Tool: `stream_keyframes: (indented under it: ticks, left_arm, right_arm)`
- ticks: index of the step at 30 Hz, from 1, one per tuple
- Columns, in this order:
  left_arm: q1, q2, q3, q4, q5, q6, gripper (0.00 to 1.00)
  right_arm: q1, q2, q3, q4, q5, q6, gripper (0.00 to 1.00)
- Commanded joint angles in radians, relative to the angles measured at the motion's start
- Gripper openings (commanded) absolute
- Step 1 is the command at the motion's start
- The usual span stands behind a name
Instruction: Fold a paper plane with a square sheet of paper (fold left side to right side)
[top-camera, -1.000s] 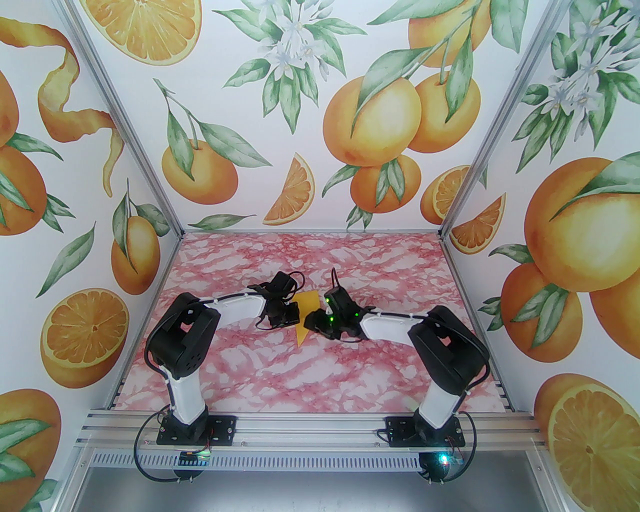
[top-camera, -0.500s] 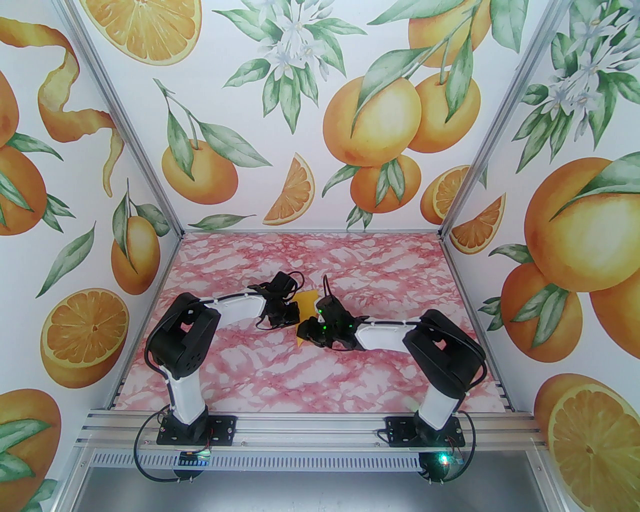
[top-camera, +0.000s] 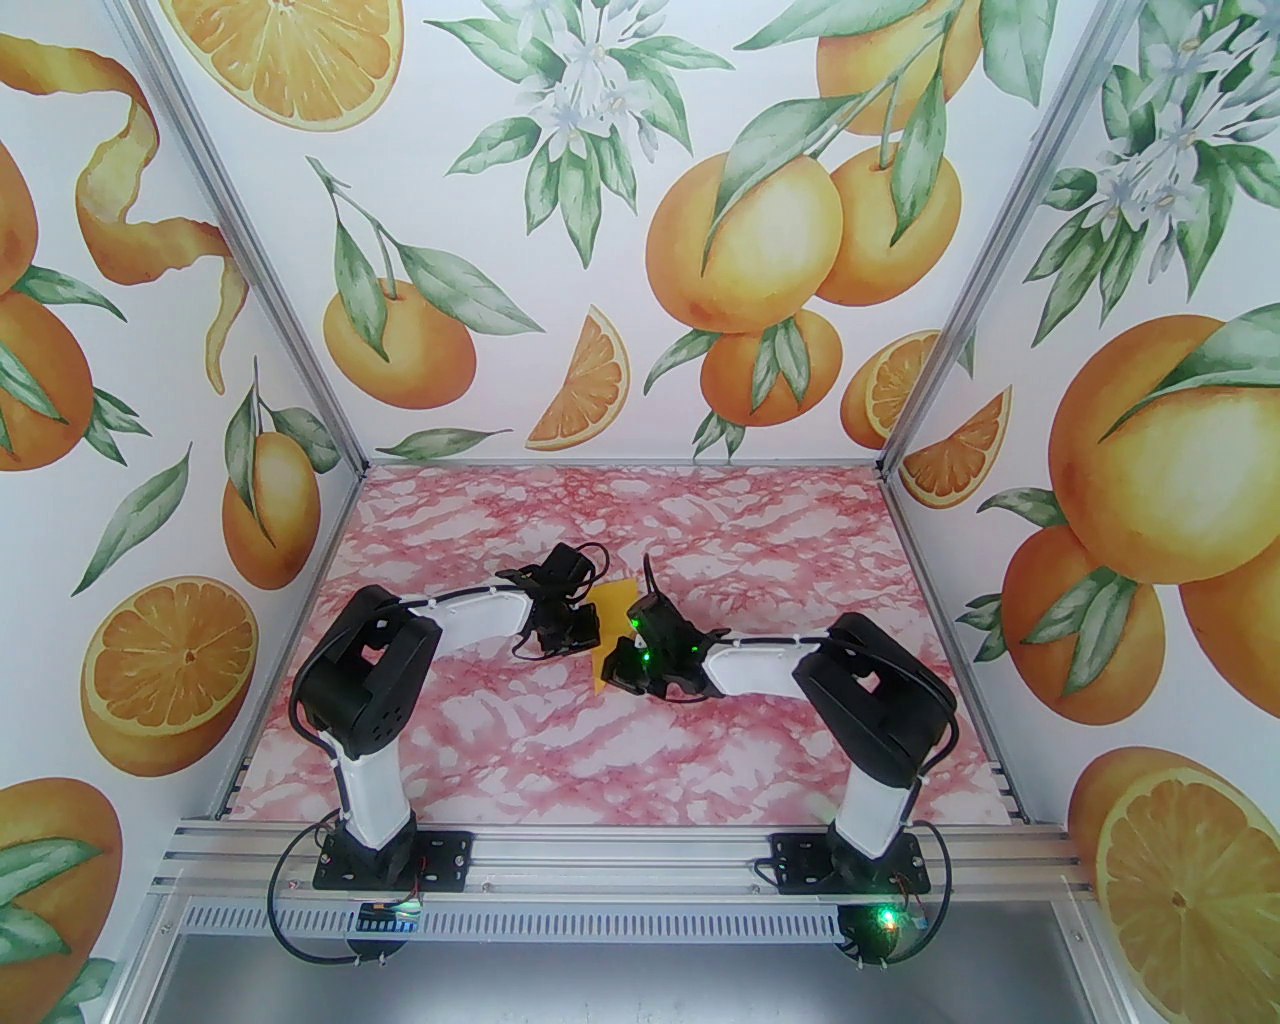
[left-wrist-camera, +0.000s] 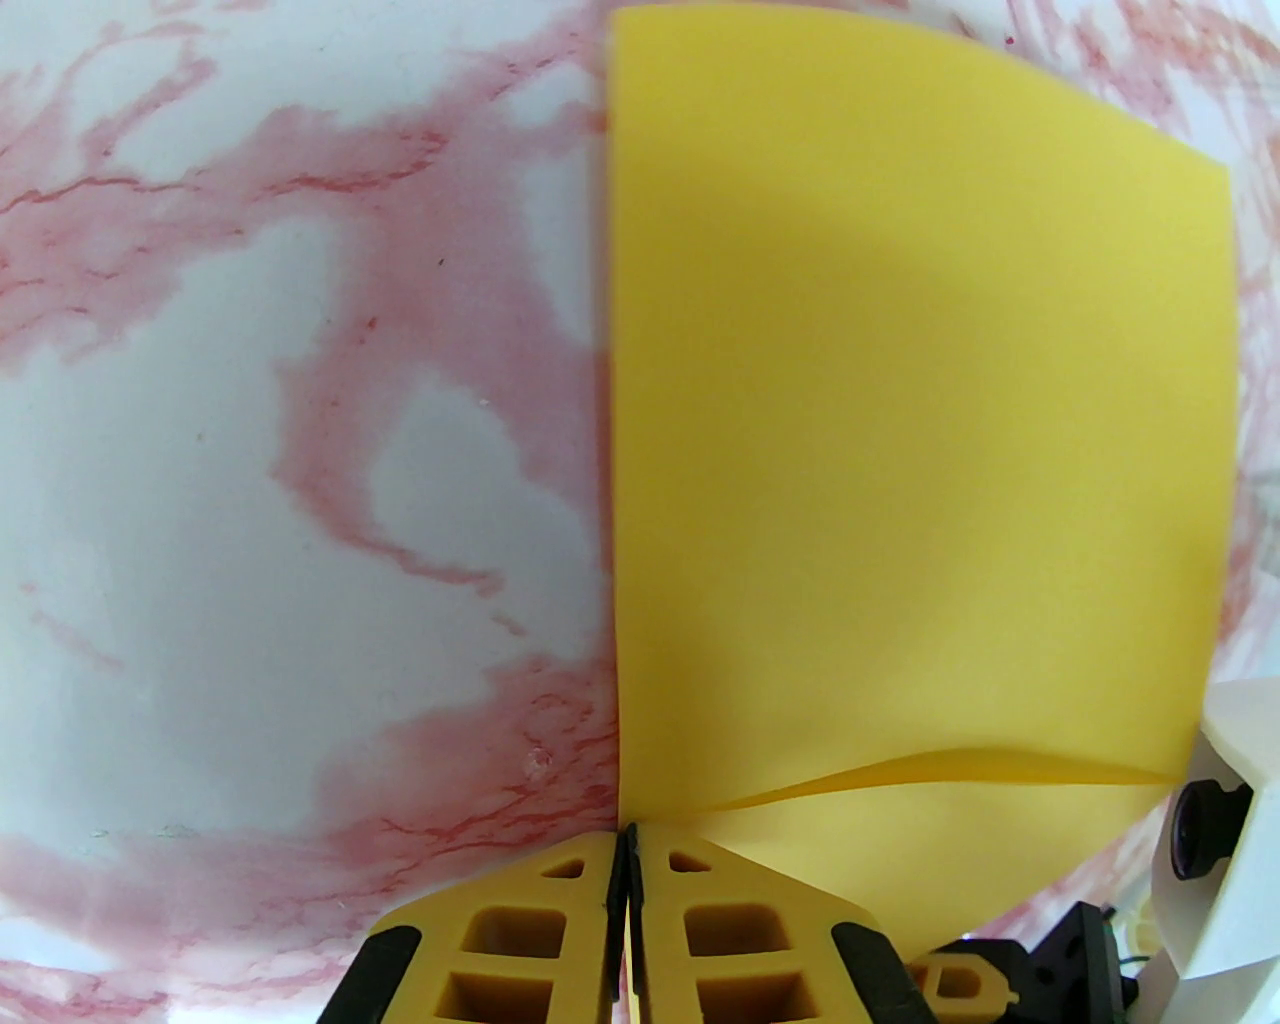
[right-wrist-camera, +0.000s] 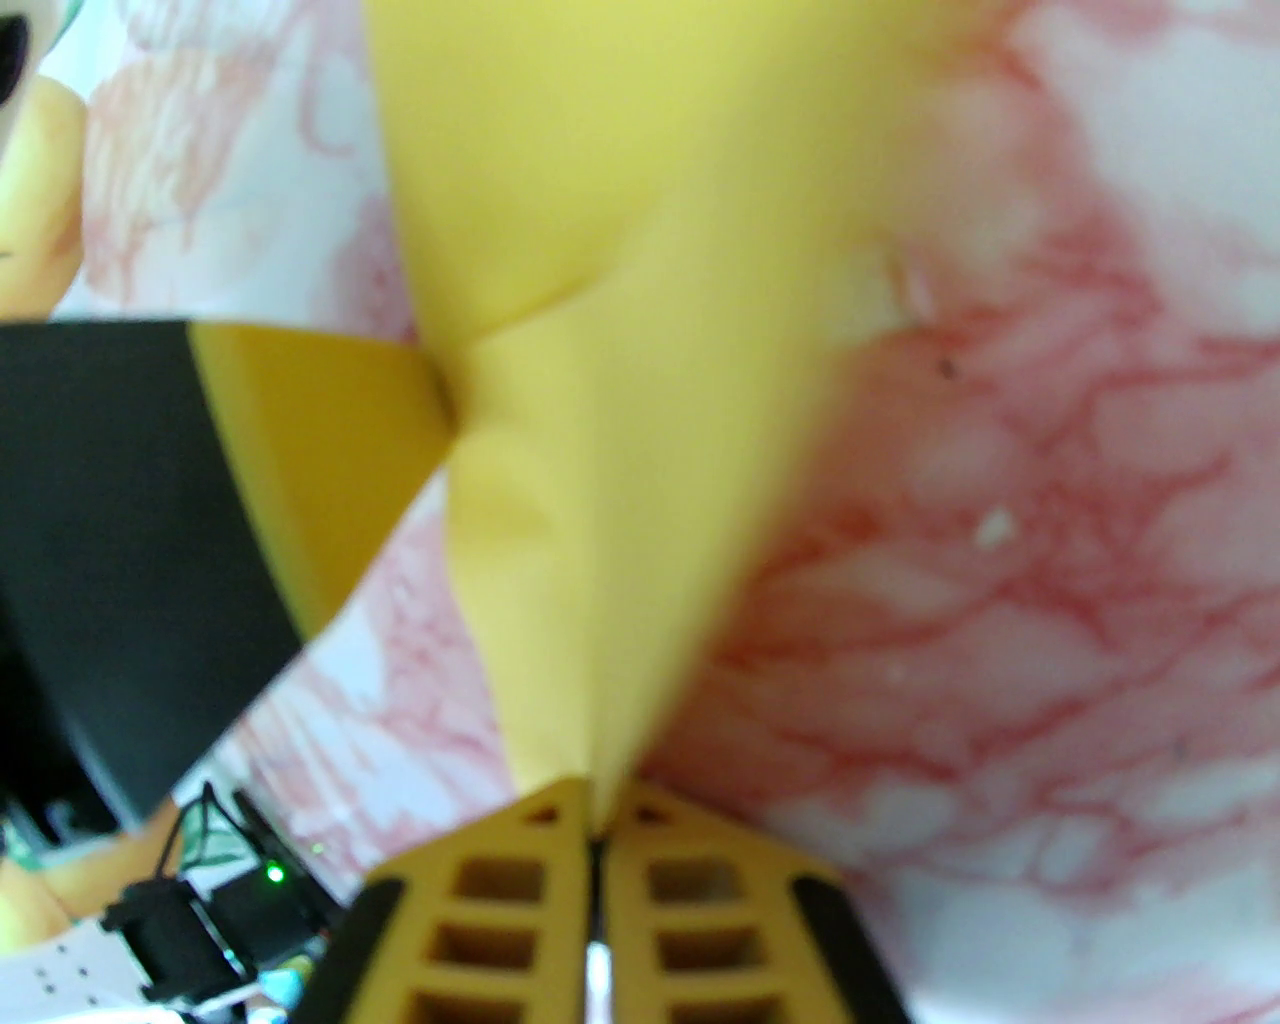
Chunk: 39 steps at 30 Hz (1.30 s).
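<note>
The thin yellow-orange square sheet of paper (left-wrist-camera: 900, 450) looks matt and smooth. The pink-and-white marbled table top (left-wrist-camera: 200, 520) is smooth with a faint sheen. The left gripper (left-wrist-camera: 627, 835) has fingers (left-wrist-camera: 520, 920) of matt yellow moulded plastic. The silver front rail (top-camera: 620, 850) is ribbed metal

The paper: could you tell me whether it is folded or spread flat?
Folded over: in the left wrist view the paper shows two layers parting near the left gripper.

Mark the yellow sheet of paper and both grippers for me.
sheet of paper (left-wrist-camera: 900, 450), left wrist view, middle of its top layer.
left gripper (left-wrist-camera: 627, 838), left wrist view, between closed fingertips at the paper's corner.
right gripper (right-wrist-camera: 596, 800), right wrist view, between closed fingertips pinching the paper.
</note>
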Motion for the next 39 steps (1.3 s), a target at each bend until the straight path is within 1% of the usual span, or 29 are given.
stream_keyframes:
  ticks: [1,5,10,14,17,18,19,22,25,34,38,39]
  left_arm:
    - [-0.045,0.09,-0.027,0.075,0.036,-0.017,0.11]
    - [-0.045,0.09,-0.028,0.076,0.036,-0.019,0.11]
    - [-0.045,0.088,-0.028,0.075,0.035,-0.017,0.11]
    - [-0.044,0.091,-0.024,0.069,0.032,-0.013,0.11]
    - [-0.045,0.093,-0.023,0.069,0.032,-0.01,0.11]
    - [-0.045,0.093,-0.022,0.068,0.03,-0.008,0.11]
    - [-0.045,0.099,-0.017,0.059,0.025,-0.003,0.11]
    - [-0.046,0.107,-0.012,0.052,0.019,0.008,0.11]
    - [-0.045,0.113,-0.005,0.049,0.018,0.012,0.11]
    - [-0.046,0.118,0.009,0.041,0.021,0.023,0.11]
    - [-0.045,0.118,0.015,0.037,0.021,0.03,0.11]
    - [-0.046,0.119,0.015,0.036,0.021,0.03,0.11]
  right_arm:
    - [0.011,0.023,0.034,-0.071,0.053,-0.026,0.0]
    - [0.015,0.042,0.07,-0.132,0.064,-0.041,0.0]
    - [0.019,0.049,0.083,-0.15,0.066,-0.041,0.01]
    - [0.019,0.021,0.078,-0.137,0.067,-0.047,0.17]
    - [0.019,0.016,0.079,-0.136,0.069,-0.048,0.2]
    - [0.019,0.005,0.078,-0.135,0.074,-0.056,0.26]
    - [0.009,-0.022,0.08,-0.132,0.078,-0.073,0.34]
    - [-0.027,-0.056,0.06,-0.101,0.063,-0.085,0.4]
    - [-0.059,-0.072,0.049,-0.091,0.052,-0.093,0.43]
    - [-0.156,-0.071,0.032,-0.058,0.019,-0.113,0.42]
    - [-0.176,-0.064,0.032,-0.035,0.002,-0.116,0.37]
    - [-0.178,-0.059,0.037,-0.032,-0.003,-0.119,0.34]
